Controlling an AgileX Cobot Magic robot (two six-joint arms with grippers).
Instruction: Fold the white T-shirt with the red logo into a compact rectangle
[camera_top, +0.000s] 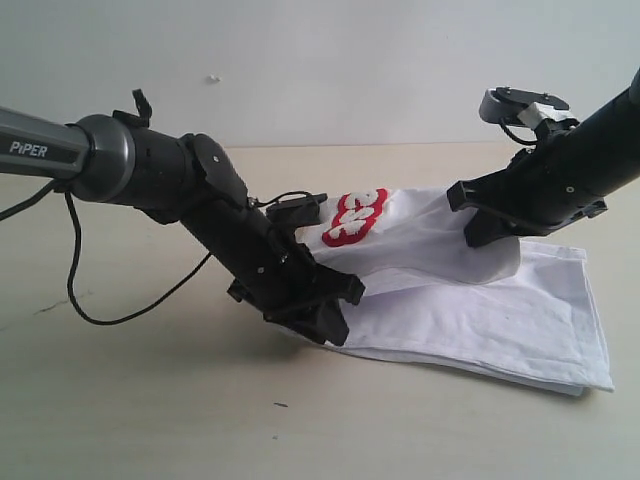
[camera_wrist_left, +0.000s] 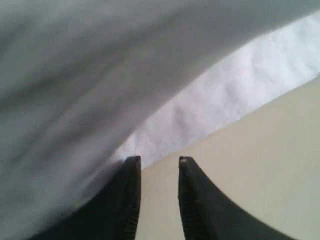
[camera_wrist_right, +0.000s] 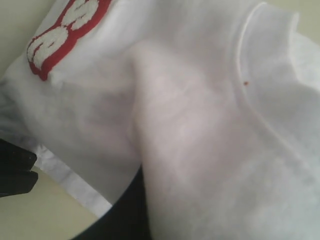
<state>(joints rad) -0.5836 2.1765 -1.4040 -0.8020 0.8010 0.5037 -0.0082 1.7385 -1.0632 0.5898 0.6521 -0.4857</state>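
Note:
The white T-shirt (camera_top: 470, 310) lies partly folded on the tan table, with one layer raised off the rest. The red logo (camera_top: 357, 216) shows on that raised layer, at its far end, and again in the right wrist view as the red logo (camera_wrist_right: 65, 35). My right gripper (camera_top: 492, 238) holds the raised cloth up. Cloth drapes over one of its jaws, and only one dark finger (camera_wrist_right: 127, 215) shows in its wrist view. My left gripper (camera_wrist_left: 159, 161) is low at the shirt's near left edge. It is open, with bare table between its fingers and cloth hanging over one of them.
The tan table (camera_top: 150, 400) spreads around the shirt. A black cable (camera_top: 90, 300) loops down from the left arm. The folded lower layers reach toward the front right edge (camera_top: 590, 385). A pale wall stands behind.

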